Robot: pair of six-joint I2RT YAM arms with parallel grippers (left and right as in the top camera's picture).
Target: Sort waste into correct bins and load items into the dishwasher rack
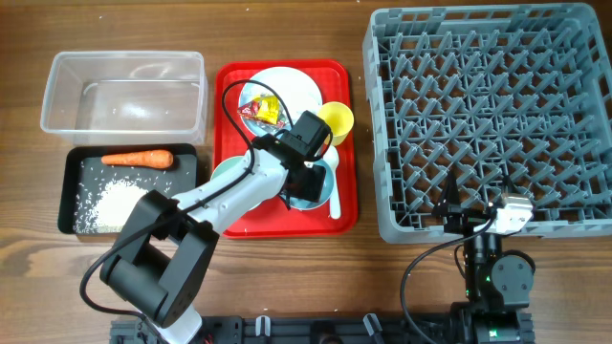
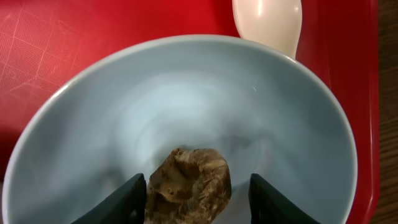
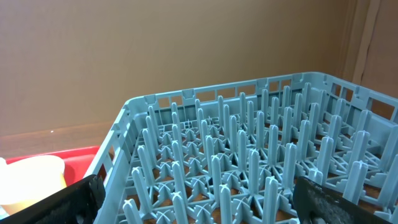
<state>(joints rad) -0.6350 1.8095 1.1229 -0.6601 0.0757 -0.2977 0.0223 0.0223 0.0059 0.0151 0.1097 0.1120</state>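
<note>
Overhead, centre frame: my left gripper (image 1: 304, 186) hangs over a bowl (image 1: 328, 170) on the red tray (image 1: 287, 218).

Left wrist, bottom centre: its jaws are part-open astride the brown lump (image 2: 189, 185). Next I'd close, lift and bin it.

Right wrist: my right gripper (image 3: 199, 211) is wide open and empty, facing the rack (image 3: 249, 155).

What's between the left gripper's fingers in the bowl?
The small brown food lump, resting in the light blue bowl, between the left gripper's open fingers. Left wrist view shows it.
</note>
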